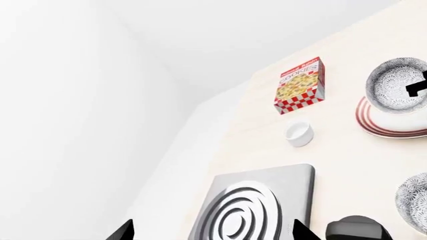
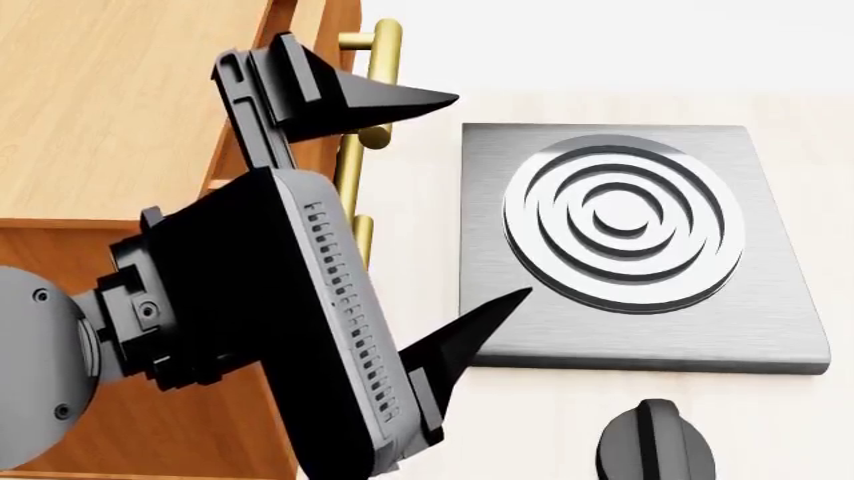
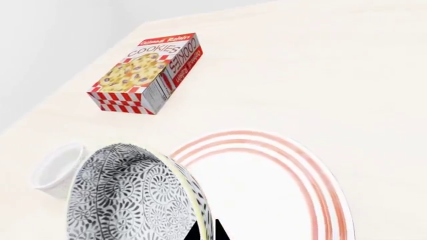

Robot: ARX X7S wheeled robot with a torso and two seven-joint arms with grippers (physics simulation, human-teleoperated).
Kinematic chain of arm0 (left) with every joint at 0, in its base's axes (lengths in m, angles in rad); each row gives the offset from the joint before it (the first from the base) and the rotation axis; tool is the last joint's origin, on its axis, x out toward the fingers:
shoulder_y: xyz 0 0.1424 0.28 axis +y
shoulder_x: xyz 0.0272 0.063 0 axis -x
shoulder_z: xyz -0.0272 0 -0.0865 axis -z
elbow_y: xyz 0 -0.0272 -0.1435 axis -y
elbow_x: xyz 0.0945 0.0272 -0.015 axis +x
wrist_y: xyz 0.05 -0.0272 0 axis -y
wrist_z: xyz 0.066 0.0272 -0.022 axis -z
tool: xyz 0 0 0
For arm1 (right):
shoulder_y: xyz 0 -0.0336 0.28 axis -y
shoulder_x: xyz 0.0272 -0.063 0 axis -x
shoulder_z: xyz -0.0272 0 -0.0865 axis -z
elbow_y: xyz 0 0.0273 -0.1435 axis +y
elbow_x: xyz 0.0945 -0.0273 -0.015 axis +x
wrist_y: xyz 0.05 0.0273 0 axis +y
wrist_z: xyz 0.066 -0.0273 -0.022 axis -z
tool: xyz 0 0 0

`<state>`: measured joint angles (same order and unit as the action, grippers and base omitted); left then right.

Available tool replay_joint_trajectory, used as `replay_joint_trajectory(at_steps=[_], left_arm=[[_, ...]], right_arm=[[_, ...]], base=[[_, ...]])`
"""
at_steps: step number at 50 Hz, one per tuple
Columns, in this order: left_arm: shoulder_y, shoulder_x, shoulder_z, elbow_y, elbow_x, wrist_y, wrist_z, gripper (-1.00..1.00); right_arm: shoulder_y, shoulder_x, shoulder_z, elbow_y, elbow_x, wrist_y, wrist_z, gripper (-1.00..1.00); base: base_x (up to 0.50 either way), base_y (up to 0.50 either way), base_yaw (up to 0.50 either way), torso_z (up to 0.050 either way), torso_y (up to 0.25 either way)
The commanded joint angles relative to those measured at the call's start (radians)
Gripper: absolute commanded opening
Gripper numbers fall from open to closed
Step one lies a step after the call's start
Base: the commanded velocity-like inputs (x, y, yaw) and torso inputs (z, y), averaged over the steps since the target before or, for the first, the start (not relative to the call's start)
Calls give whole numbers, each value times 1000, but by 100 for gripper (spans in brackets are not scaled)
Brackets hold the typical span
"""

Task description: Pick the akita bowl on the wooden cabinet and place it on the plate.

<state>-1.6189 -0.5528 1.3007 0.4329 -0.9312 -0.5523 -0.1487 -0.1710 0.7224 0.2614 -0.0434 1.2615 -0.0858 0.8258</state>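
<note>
Above the plate (image 3: 267, 190), the right gripper (image 3: 208, 233) pinches the rim of the patterned bowl (image 3: 133, 195). The left gripper (image 2: 441, 215) hangs empty, fingers spread wide, beside the wooden cabinet (image 2: 120, 110).

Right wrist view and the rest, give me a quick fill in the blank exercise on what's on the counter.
1. The akita bowl is held above the plate, whose rim rings are ____.
2. The box lying on the counter is labelled ____.
3. The left gripper hangs empty with its jaws ____.
4. The grey stove has a ____ burner.

Missing words: red; cookies; open; ring
</note>
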Motion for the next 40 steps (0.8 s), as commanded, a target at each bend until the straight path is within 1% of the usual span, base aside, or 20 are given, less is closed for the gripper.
replay_joint_trajectory(at_steps=[1,14,40], left_arm=[[10,0,3,-6,8,7,3,100],[16,-8,-2,-1,4,9,0,100],[23,5,1,-16,15,14,9,100]], right_arm=[[17,0,1,20,-22,4,-9,-100],[27,-19,-11,70,-28,4,-28,-100],[76,-37,-37,158,-33,18,-55,-100]], base=[[0,0,0,0,0],[0,0,0,0,1],[0,0,0,0,0]])
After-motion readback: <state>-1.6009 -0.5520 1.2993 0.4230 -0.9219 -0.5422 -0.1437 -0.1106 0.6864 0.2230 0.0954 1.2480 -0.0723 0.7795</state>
